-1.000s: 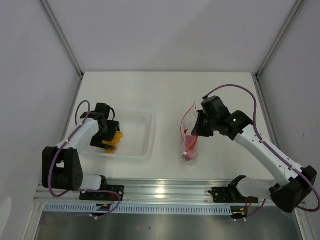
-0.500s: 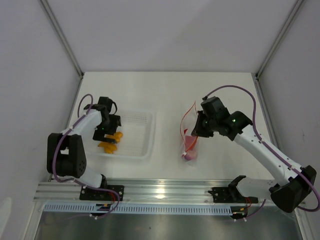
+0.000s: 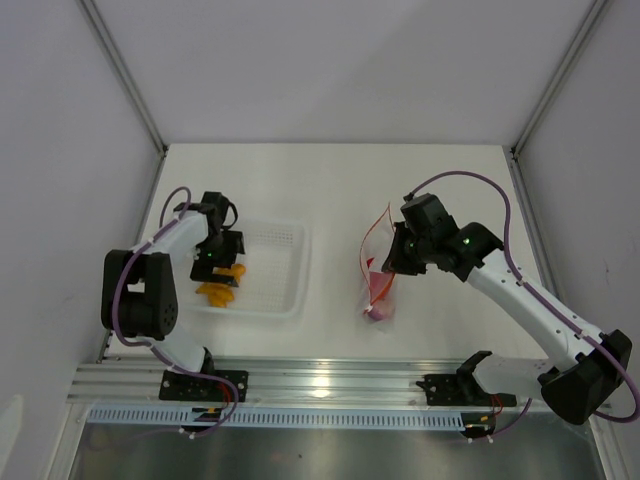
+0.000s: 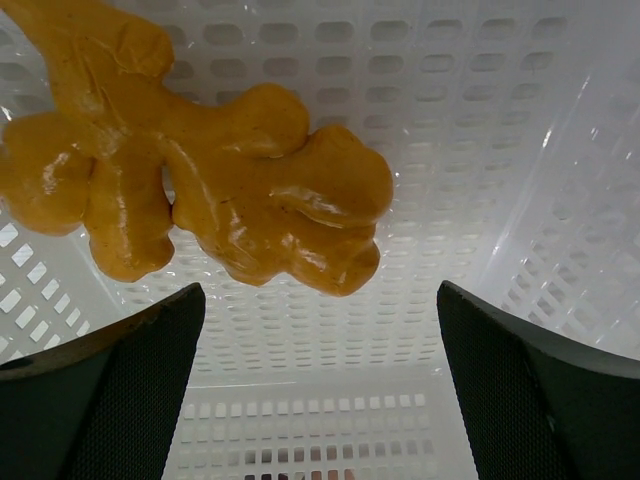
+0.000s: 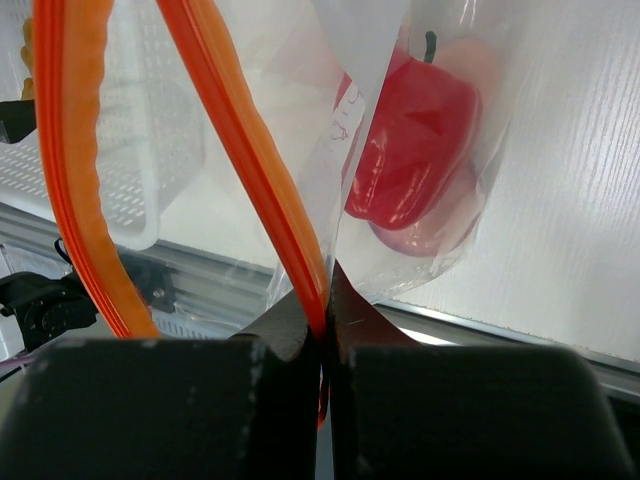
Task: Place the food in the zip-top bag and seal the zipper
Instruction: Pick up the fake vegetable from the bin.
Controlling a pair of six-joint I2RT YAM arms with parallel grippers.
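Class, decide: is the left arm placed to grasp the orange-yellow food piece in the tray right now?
Probably yes: the left gripper hangs open over the orange-yellow piece, nothing between them.

A white surface sits between pale grey walls. Slanted aluminium posts mark the corners. A metal rail spans the near edge.

The lumpy orange-yellow toy piece runs off the left wrist view's top and left edges. The glossy red toy pepper hides most of a pale round piece, its colour unclear through the clear floppy zip-top bag.
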